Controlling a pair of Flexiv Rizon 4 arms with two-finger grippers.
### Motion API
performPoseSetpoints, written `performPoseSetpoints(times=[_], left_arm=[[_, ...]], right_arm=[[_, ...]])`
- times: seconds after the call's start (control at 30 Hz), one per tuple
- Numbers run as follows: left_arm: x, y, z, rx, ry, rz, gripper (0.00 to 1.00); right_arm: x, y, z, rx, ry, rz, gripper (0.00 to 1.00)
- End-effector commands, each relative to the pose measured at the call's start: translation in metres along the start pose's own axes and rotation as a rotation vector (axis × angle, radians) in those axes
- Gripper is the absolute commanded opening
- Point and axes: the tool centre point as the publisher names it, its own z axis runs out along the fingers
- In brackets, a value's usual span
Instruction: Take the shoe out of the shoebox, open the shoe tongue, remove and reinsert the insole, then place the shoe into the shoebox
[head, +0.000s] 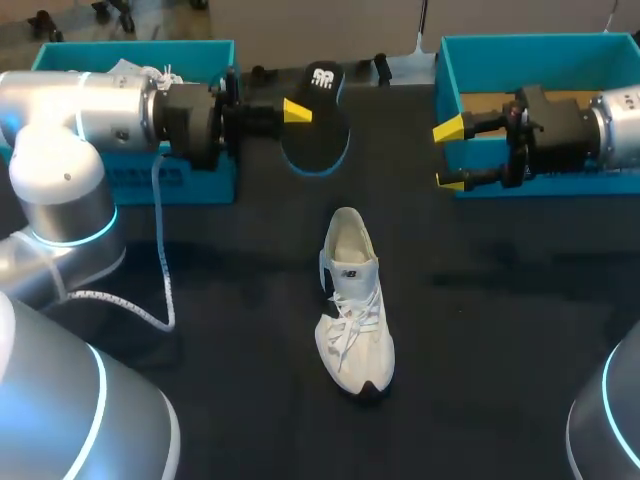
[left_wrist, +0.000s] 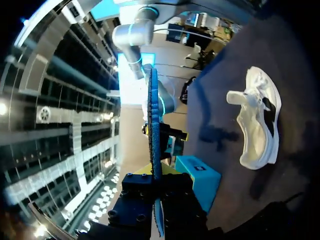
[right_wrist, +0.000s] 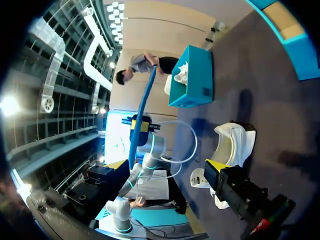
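From above, my left tool (head: 300, 112) is clamped on the black foam insole with a blue edge (head: 320, 140) and holds it up over the far side of the black bench (head: 500, 330), close to the left teal cardboard shoebox (head: 215, 185). My right tool (head: 448, 155) is spread wide with nothing in it, in front of the right teal box (head: 440, 60). The white lace-up shoe (head: 352, 300) lies alone in the middle of the bench, well apart from both tools. That worries me: I think the insole goes back in next, and with nothing holding the shoe, a push could make it slide or roll over. In the left wrist view I see the insole as a thin blue line standing up between my fingers, with the shoe off to one side on the bench. It must be turned to fit the opening. If the grip is only on one end, the soft foam could bend, catch on the laces or slip out. In the right wrist view the insole hangs ahead of my open right tool, and the shoe lies off to the side on the bench. If both arms go for the shoe together, they could bump.
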Motion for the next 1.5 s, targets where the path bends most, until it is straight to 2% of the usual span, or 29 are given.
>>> performPoseSetpoints(times=[0.03,0.17,0.53,0.77,1.03,1.3,1.37,1.4,1.5], left_arm=[[0.015,0.005,0.004,-0.033,-0.022,0.122,0.0],[0.024,0.009,0.007,-0.067,-0.029,0.152,0.0],[0.046,0.012,0.01,-0.088,0.006,0.166,0.0],[0.045,0.005,0.019,-0.059,0.001,0.181,0.0],[0.043,-0.003,0.034,-0.039,-0.02,0.179,0.0],[0.043,-0.003,0.046,-0.056,-0.033,0.183,0.0],[0.043,-0.002,0.046,-0.055,-0.033,0.18,0.0],[0.043,-0.002,0.047,-0.055,-0.032,0.181,0.0],[0.041,-0.003,0.05,-0.052,-0.034,0.183,0.0]], right_arm=[[0.0,-0.001,0.001,-0.002,-0.002,0.0,1.0],[0.0,-0.001,0.001,-0.002,-0.002,0.0,1.0],[0.0,-0.001,0.001,-0.002,-0.002,0.0,1.0],[0.0,-0.001,0.001,-0.002,-0.002,0.0,1.0],[0.005,0.003,0.034,0.011,0.026,0.01,1.0],[0.006,0.0,0.059,0.032,0.046,0.017,1.0],[0.006,-0.001,0.063,0.038,0.05,0.017,0.8],[0.006,-0.001,0.065,0.045,0.052,0.018,0.66],[0.005,-0.001,0.069,0.052,0.054,0.019,0.64]])
